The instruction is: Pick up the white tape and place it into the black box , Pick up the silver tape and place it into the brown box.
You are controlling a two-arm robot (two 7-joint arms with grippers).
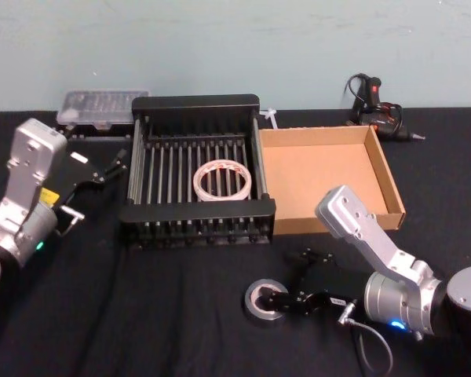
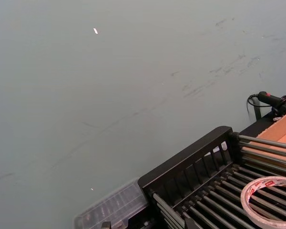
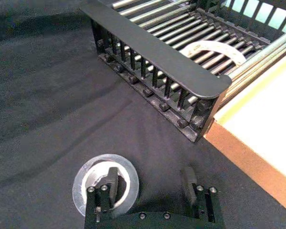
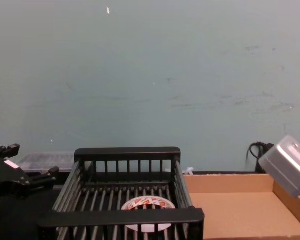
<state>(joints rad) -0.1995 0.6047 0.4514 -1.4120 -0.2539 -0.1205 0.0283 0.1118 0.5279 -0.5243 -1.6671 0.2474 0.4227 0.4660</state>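
The white tape (image 1: 221, 181) with red print lies flat on the slatted floor of the black box (image 1: 196, 214); it also appears as white tape (image 4: 147, 205) and white tape (image 2: 271, 200). The brown box (image 1: 381, 169) stands empty against the crate's right side. On the black cloth in front lies the silver tape (image 1: 262, 303). My right gripper (image 1: 292, 276) is down at it and open. In the right wrist view one finger (image 3: 112, 177) sits in the hole of the silver tape (image 3: 88, 176) and the other finger (image 3: 188, 179) stands outside it. My left gripper (image 1: 102, 167) hovers open left of the crate.
A clear plastic case (image 1: 102, 106) lies behind the crate at the back left. A black corded tool (image 1: 377, 110) rests at the back right near the wall. Black cloth covers the table, with free room in front of the crate on the left.
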